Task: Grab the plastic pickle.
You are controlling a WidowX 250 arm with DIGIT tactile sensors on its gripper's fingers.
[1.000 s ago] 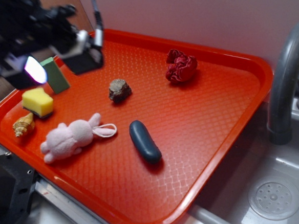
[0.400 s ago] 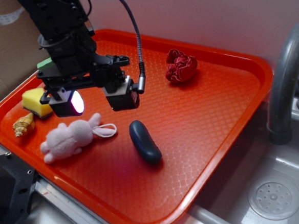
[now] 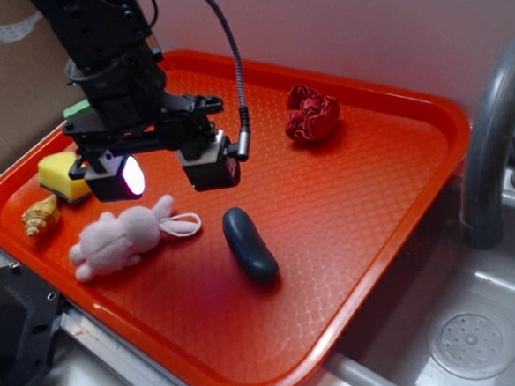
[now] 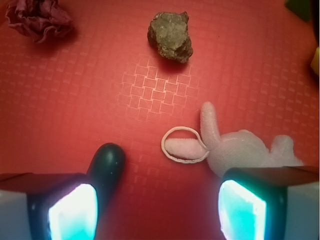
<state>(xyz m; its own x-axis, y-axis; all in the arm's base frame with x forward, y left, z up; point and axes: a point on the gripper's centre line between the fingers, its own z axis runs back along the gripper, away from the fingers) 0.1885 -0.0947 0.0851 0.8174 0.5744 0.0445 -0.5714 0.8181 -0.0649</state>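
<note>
Jaws hang apart above the tray (image 3: 402, 236); pickle (image 3: 249, 243) lies clear, pink bunny (image 3: 119, 241) just beside, rock (image 4: 171, 36) apart.

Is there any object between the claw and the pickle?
Nothing visible. The open claw hangs over bare tray; the pickle lies by one finger, the bunny by the other.

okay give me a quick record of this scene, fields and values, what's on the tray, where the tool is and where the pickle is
tray: orange tray, beside a sink
target: plastic pickle, lying flat mid-tray, untouched
tool: tool open, above the tray, up-left of the pickle
near target: pink plush bunny, to its left
other items: rock, red crumpled cloth, yellow sponge, seashell
</note>
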